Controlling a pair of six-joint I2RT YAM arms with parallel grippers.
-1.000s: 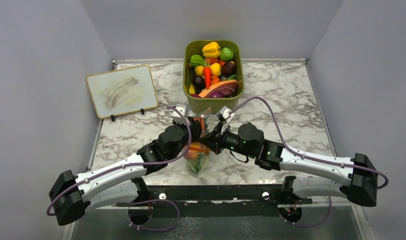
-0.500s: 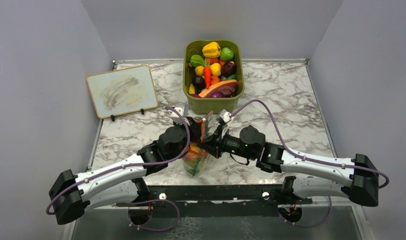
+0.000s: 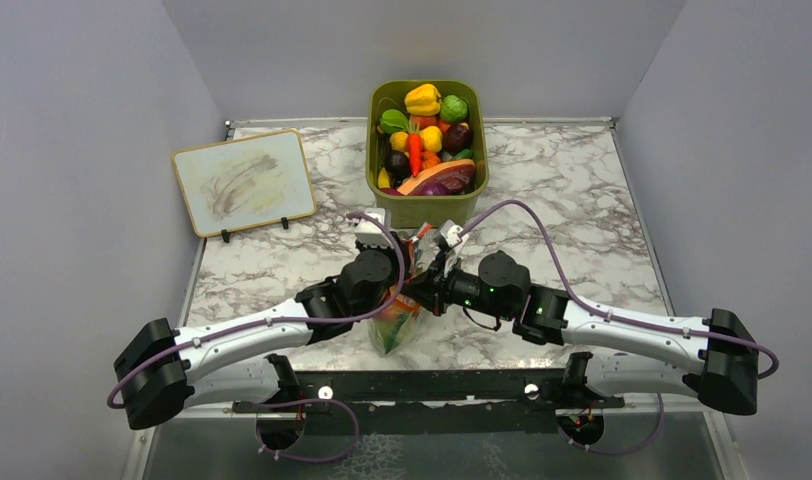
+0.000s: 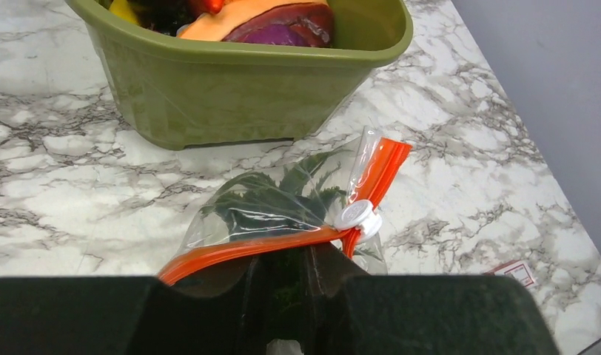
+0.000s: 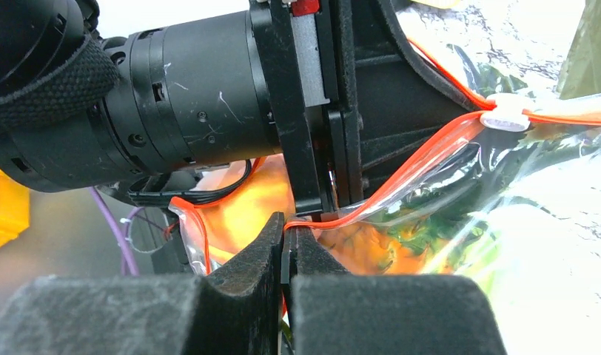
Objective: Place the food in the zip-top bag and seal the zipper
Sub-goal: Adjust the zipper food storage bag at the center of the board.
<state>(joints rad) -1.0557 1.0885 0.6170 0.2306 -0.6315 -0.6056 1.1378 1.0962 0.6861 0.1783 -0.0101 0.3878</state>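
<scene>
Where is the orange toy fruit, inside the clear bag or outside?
Inside: the orange fruit shows through the clear bag, under its zipper strip.

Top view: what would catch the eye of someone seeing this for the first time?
The arms meet over the table's near middle, where the left gripper reaches into the mouth and the right gripper pinches the orange zipper of a clear bag with toy food inside. Right behind the bag stands an olive bin heaped with bright produce.
</scene>
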